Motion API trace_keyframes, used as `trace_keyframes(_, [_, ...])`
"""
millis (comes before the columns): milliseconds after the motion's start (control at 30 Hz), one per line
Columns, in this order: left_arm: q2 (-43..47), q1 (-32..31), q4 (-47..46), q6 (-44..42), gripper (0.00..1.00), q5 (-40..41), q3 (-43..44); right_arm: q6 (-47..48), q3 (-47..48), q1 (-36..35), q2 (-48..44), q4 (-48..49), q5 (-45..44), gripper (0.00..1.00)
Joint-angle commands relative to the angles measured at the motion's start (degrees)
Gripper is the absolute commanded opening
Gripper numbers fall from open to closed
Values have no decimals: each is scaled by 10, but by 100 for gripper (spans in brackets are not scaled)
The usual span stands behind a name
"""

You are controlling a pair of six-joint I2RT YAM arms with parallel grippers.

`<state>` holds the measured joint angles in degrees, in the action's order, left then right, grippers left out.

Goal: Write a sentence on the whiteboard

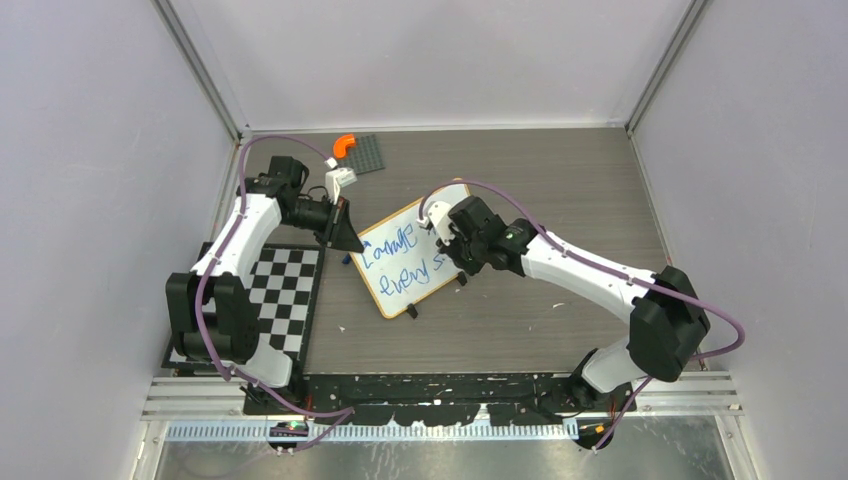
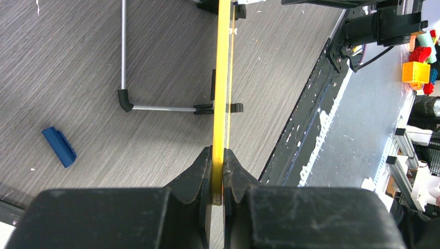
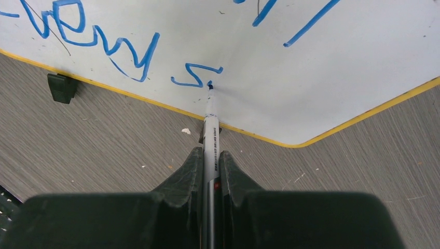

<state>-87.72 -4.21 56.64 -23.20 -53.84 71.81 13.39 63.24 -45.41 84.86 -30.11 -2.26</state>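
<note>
The whiteboard (image 1: 410,262) lies tilted on the table, its white face (image 3: 321,67) filling the top of the right wrist view. Blue handwriting, the sentence (image 1: 398,262), runs in two slanted lines; the lower line reads "every" and a new "s" (image 3: 194,77). My right gripper (image 3: 210,158) is shut on a white marker (image 3: 210,124) whose tip touches the board at the end of that "s". My left gripper (image 2: 218,158) is shut on the whiteboard's yellow edge (image 2: 223,78), seen edge-on, at the board's left corner (image 1: 352,240).
A blue marker cap (image 2: 59,147) lies on the table left of the board. A black-and-white checkerboard mat (image 1: 285,295) sits at the left. A dark studded plate (image 1: 362,155) with an orange piece (image 1: 343,145) is at the back. Colourful toy blocks (image 2: 417,62) lie beyond the table's edge.
</note>
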Motion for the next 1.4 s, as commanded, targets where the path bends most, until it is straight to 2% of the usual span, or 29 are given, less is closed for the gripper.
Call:
trace_keyframes(0, [16,-3,-7,-12,0,15,-1,12,12,19,-8,28,-22,0])
trace_keyframes(433, [15,-3,-7,-10,0,13,2,11,26,24,-42,12,15,0])
trace_keyframes(767, [12,-3,-6,-13,0,14,3,13,32,24,-14,36,13,0])
trace_keyframes(1367, [10,-3,-7,-15,0,16,2,-3,-28,23,-22,40,33,0])
